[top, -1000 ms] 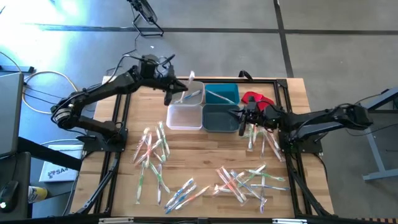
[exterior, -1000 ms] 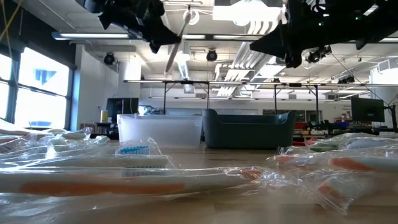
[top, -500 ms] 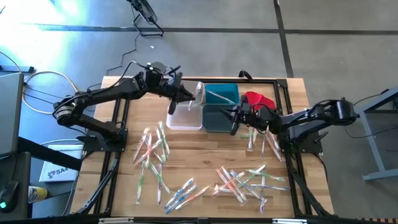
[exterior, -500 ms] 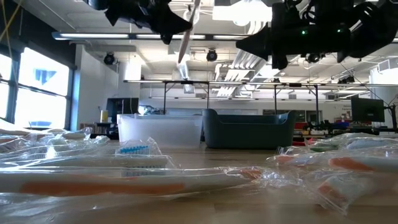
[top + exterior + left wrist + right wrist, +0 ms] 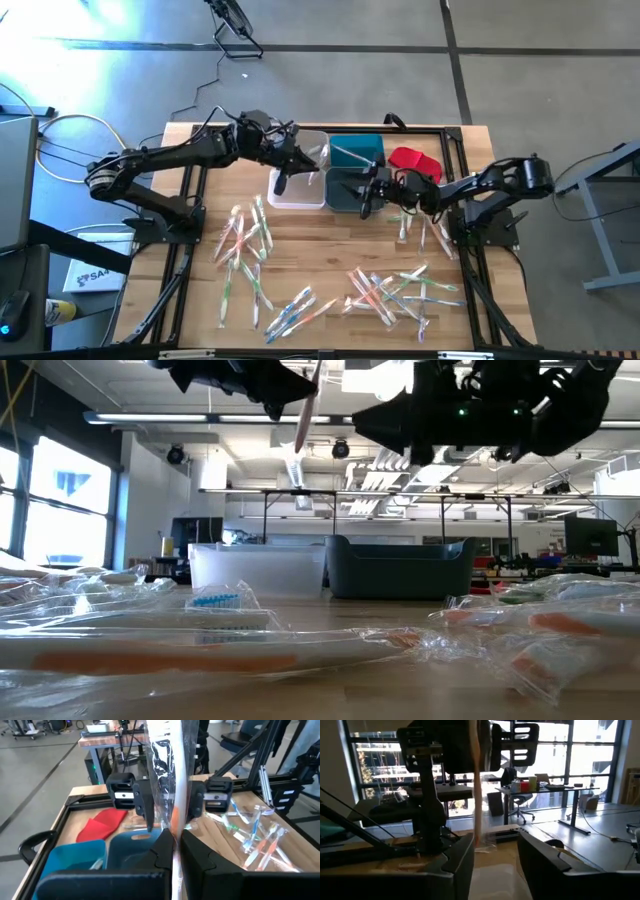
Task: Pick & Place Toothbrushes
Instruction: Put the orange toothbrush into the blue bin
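My left gripper (image 5: 297,160) is shut on one plastic-wrapped toothbrush (image 5: 170,780) and holds it in the air over the bins, as the low view also shows (image 5: 305,415). My right gripper (image 5: 364,190) faces it from the table's right, over the dark bin (image 5: 350,195). It is open, and its fingers (image 5: 462,862) are still short of the toothbrush. Loose toothbrushes lie in piles on the wood (image 5: 245,240), (image 5: 395,290). My left gripper pinches the wrapped toothbrush between its two fingers (image 5: 197,852), somewhere along its length (image 5: 174,827). The fingers come about level from the table's left and lie across it. The toothbrush stands nearly upright, reaching above and below the fingers, clear of the bins.
A clear bin (image 5: 296,188), a teal bin (image 5: 357,152) with a toothbrush in it and the dark bin stand together at the table's far middle. A red cloth-like piece (image 5: 413,160) lies right of them. More toothbrushes (image 5: 420,228) lie below my right arm.
My left gripper has carried the toothbrush toward the table's right, from over the clear bins toward my right gripper, and the toothbrush has come more upright. My right gripper has moved left toward it over the dark bin, tipped up toward level, and opened.
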{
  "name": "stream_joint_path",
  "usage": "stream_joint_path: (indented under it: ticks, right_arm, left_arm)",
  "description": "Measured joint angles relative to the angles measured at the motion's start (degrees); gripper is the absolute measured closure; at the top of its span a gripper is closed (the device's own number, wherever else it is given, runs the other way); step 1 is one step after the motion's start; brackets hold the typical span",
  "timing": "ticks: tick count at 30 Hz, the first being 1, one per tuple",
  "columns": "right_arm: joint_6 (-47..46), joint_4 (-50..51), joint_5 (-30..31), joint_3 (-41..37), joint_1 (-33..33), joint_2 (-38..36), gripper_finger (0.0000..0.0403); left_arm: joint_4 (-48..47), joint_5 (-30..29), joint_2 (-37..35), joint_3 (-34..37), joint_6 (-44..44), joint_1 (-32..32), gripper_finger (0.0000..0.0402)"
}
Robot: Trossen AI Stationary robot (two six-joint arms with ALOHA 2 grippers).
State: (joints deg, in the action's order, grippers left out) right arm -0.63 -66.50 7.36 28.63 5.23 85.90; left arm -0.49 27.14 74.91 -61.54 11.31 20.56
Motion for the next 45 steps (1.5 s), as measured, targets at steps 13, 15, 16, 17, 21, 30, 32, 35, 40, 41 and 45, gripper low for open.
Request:
stream_joint_path:
  ticks: [13,15,16,17,21,30,32,35,40,41,45]
  right_arm:
    - [0.9,0.1,0.9,10.9,0.0,8.5,0.0231]
    - [0.9,0.4,1.0,11.7,0.3,9.1,0.0231]
    - [0.9,0.4,0.6,12.0,0.5,9.3,0.0231]
    - [0.9,0.5,-0.2,12.3,0.7,9.4,0.0231]
    - [0.7,1.0,-3.9,13.1,1.4,9.9,0.0231]
    - [0.8,3.0,-7.4,15.0,1.7,9.9,0.0231]
    - [0.9,3.2,-7.4,15.1,1.7,9.9,0.0231]
    - [0.9,3.2,-7.4,15.2,1.7,9.9,0.0231]
    - [0.9,3.1,-7.4,15.2,1.7,9.9,0.0231]
    - [0.9,3.1,-7.4,15.2,1.7,9.9,0.0231]
    - [0.9,3.1,-7.4,15.2,1.7,10.0,0.0231]
  left_arm:
    - [-0.1,-0.9,0.0,0.0,-0.9,-0.4,0.0391]
    - [-0.1,-0.9,0.0,0.0,-0.9,-0.4,0.0391]
    - [-0.1,-0.9,0.0,0.0,-0.9,-0.4,0.0391]
    - [-0.3,-0.9,0.0,0.0,-0.9,-0.4,0.0391]
    - [-0.5,-0.9,0.0,0.0,-0.9,-0.4,0.0391]
    - [-0.5,-0.9,0.0,0.0,-0.9,-0.4,0.0391]
    - [-0.5,-0.9,0.0,0.0,-0.9,-0.4,0.0391]
    - [-0.4,-0.9,0.0,0.0,-0.9,-0.4,0.0391]
    - [0.5,-0.9,0.0,0.0,-1.0,-0.4,0.0391]
    - [0.6,-0.9,0.0,0.0,-1.0,-0.4,0.0391]
    - [0.6,-0.9,0.0,0.0,-1.0,-0.4,0.0391]
